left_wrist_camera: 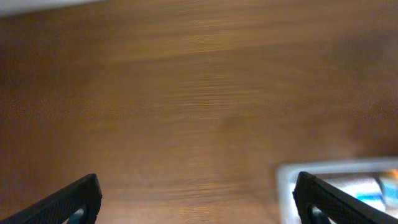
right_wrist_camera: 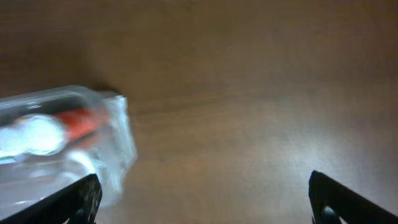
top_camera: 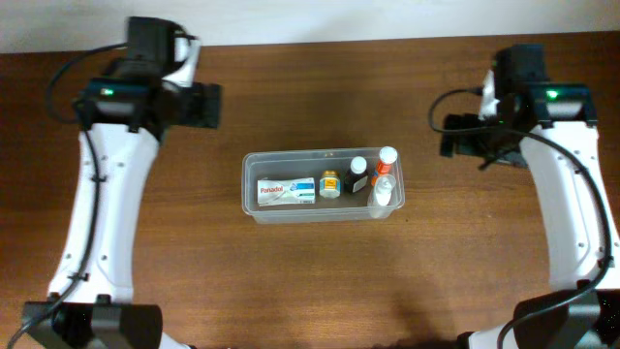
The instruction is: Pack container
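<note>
Brown wood-grain bench fills every view, and the container sits at its middle, long axis running toward the left and right edges. The left gripper and right gripper hang empty with fingers spread wide, each off one end of the tub and nearer the far edge, neither clearly closer. Inside, a box reads "Panadol"; the small bottles carry labels too small to read.

White arms, black wrist housings.
</note>
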`<state>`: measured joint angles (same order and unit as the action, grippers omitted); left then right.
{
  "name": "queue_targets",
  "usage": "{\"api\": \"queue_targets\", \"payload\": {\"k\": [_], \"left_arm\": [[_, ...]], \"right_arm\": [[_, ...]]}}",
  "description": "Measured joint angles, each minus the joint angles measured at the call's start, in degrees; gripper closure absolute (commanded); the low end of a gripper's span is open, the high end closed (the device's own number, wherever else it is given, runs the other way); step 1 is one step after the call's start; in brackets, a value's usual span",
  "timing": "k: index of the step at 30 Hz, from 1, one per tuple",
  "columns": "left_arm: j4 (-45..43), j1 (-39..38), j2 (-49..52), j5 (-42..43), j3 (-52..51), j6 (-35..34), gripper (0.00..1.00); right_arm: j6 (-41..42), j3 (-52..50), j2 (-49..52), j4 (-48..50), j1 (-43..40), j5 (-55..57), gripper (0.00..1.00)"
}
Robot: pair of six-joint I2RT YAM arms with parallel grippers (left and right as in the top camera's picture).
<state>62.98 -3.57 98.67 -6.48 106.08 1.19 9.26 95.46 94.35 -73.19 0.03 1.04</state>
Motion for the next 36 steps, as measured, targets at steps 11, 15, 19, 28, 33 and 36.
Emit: {"api": "queue_targets", "payload": {"k": [11,15,19,28,33,36], "left_arm": [[2.75,8.85,0.24,3.74,0.0,-5.35,0.01],[5.9,8.85,-0.52,4.33,-0.13,-5.22,0.0],[6.56,8.59,-6.08,5.9,-2.01,-3.3,0.01],[-1.57,3.76,-42.86,7.32,-36.52,-2.25,0.01],[-1.46,3.19,-59.58,7.37,-50.12,-2.27,0.01],[-2.54,3.19,-62.23,7.39,-53.92,-2.27,0.01]], "right_arm": [[-0.85,0.22,0.0,2.14,4.09,1.53,0.02],[1.29,0.22,-1.88,-1.16,4.09,1.57,0.02],[2.38,0.22,-9.77,-3.96,4.09,2.32,0.02],[2.78,-23.58,-42.82,-0.98,4.04,5.4,0.02],[2.82,-35.95,-57.02,0.76,4.04,5.62,0.02],[2.78,-36.65,-61.4,1.29,4.04,5.6,0.02]]}}
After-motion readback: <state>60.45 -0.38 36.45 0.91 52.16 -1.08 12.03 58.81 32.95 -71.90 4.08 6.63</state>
